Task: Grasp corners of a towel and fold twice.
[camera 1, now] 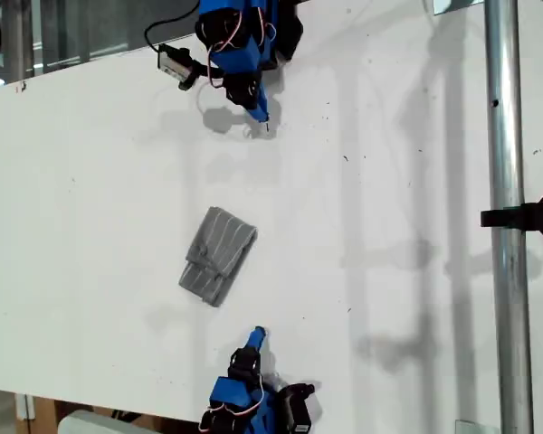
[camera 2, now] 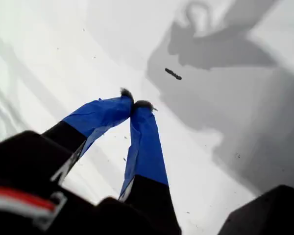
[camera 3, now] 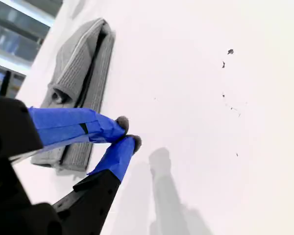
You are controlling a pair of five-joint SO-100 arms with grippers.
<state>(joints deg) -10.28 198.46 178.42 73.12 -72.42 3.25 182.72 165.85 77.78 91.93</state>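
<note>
The towel (camera 1: 218, 256) lies folded into a small grey striped bundle near the middle of the white table (camera 1: 90, 226). Its corners are tucked into the folds and I cannot pick them out. My first gripper (camera 1: 264, 119) (camera 2: 137, 103) is near the exterior view's top, shut with nothing in it, well away from the towel. My second gripper (camera 1: 258, 335) (camera 3: 128, 133) is near the exterior view's bottom, also shut on nothing. In the second wrist view the towel (camera 3: 81, 63) lies behind the fingertips, not touching them.
A metal pole (camera 1: 504, 136) with a black clamp (camera 1: 525, 219) runs down the exterior view's right. A small camera on a cable (camera 1: 174, 61) hangs beside the first arm. The table's front edge (camera 1: 100, 400) crosses the exterior view's bottom left.
</note>
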